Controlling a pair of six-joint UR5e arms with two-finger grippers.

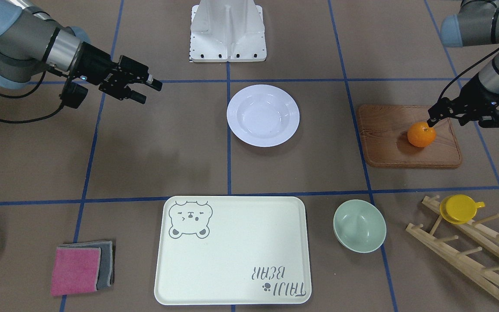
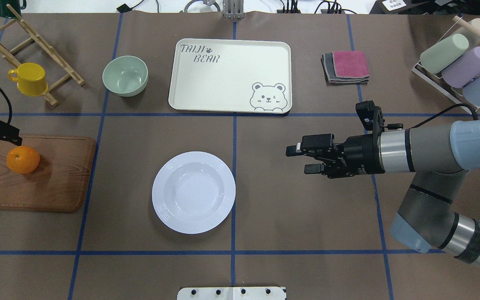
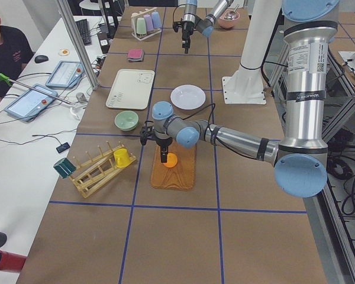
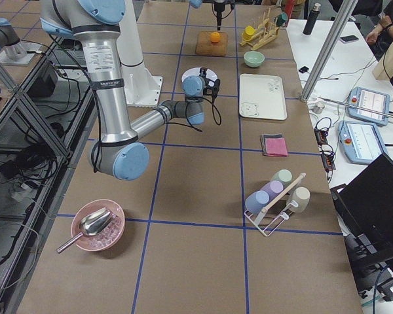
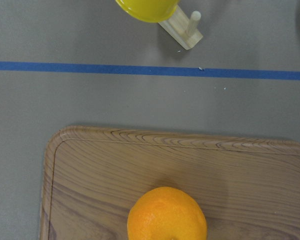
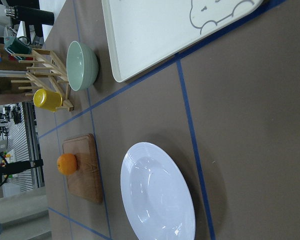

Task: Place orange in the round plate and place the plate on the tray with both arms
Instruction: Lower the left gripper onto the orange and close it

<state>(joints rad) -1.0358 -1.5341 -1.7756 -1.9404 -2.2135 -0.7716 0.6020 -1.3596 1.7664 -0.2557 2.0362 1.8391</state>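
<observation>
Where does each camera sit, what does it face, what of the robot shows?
Front-facing: across the table, facing the robot; left arm, right arm.
Overhead: behind the robot, looking down; right gripper, open.
Exterior left: table's left end; left arm near.
Exterior right: right end; right arm near.
Left wrist: down onto the orange; no fingers.
Right wrist: across plate toward tray; no fingers.
Shared: both wrist views show orange on board.

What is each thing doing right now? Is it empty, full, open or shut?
orange: sitting on the wooden board.
round plate: upright, empty.
tray: flat, empty.
green bowl: upright, empty.
yellow cup: on its side on the wooden rack.
cloths: folded, stacked.
left gripper: close by the orange; open.
right gripper: open, holding nothing.
</observation>
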